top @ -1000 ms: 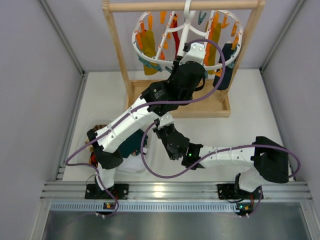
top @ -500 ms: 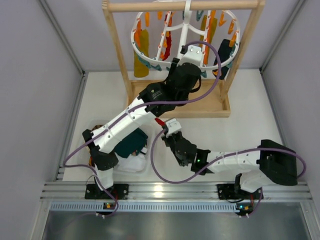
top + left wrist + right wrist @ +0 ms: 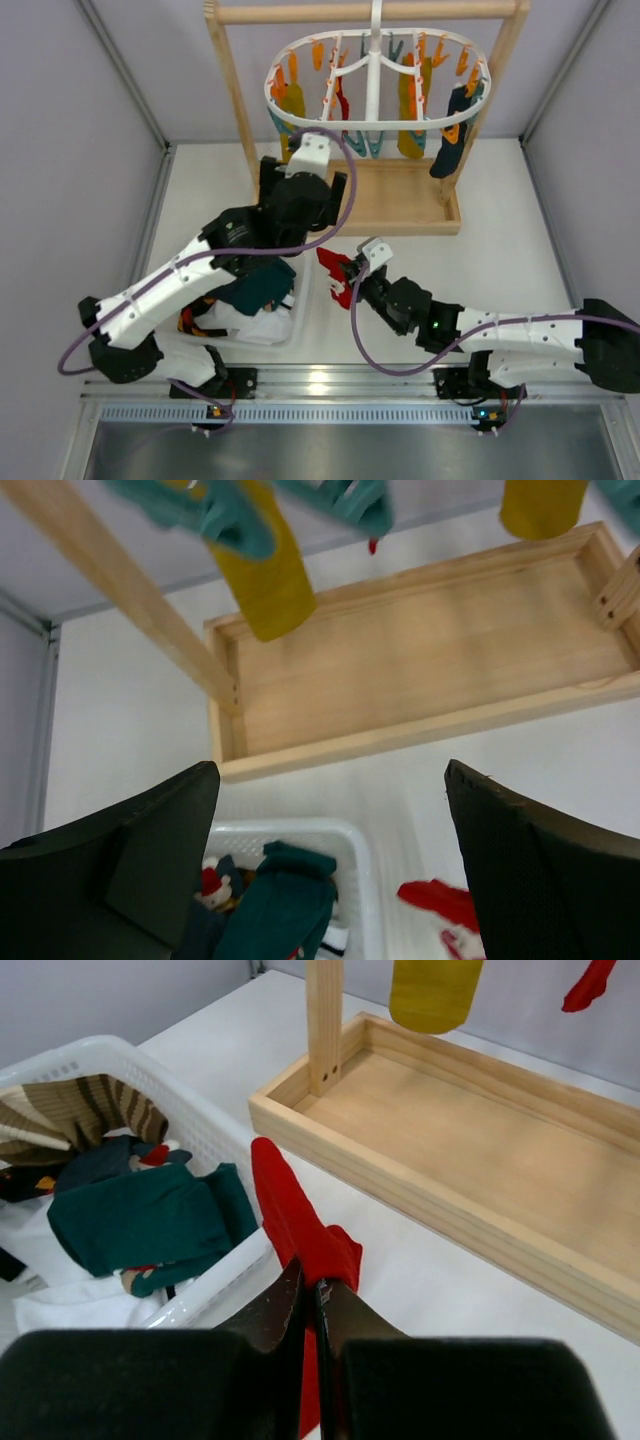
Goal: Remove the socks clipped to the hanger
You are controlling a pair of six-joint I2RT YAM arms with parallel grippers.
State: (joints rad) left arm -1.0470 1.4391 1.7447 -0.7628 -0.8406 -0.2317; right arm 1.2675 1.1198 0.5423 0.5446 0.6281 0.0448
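Observation:
The white oval hanger (image 3: 375,62) hangs level from the wooden rack, its orange and teal clips dangling. Mustard yellow socks (image 3: 293,100) (image 3: 268,575), a red one (image 3: 344,102) and a navy one (image 3: 449,143) are clipped to it. My left gripper (image 3: 303,190) (image 3: 330,780) is below the hanger's left end, over the basket's far edge, open wide and holding nothing. My right gripper (image 3: 354,270) (image 3: 312,1285) is shut on a red sock (image 3: 334,272) (image 3: 298,1218) (image 3: 435,898), low over the table just right of the basket.
A white basket (image 3: 293,318) (image 3: 357,842) (image 3: 195,1112) near the left arm's base holds a dark teal sock (image 3: 262,285) (image 3: 285,900) (image 3: 140,1222) and other fabric. The rack's wooden base tray (image 3: 405,205) (image 3: 420,660) (image 3: 450,1150) lies beyond both grippers.
My left arm has pulled back from the hanger toward the basket and its jaws have opened wide. The hanger has swung back level. The right gripper shifted right, still holding the red sock.

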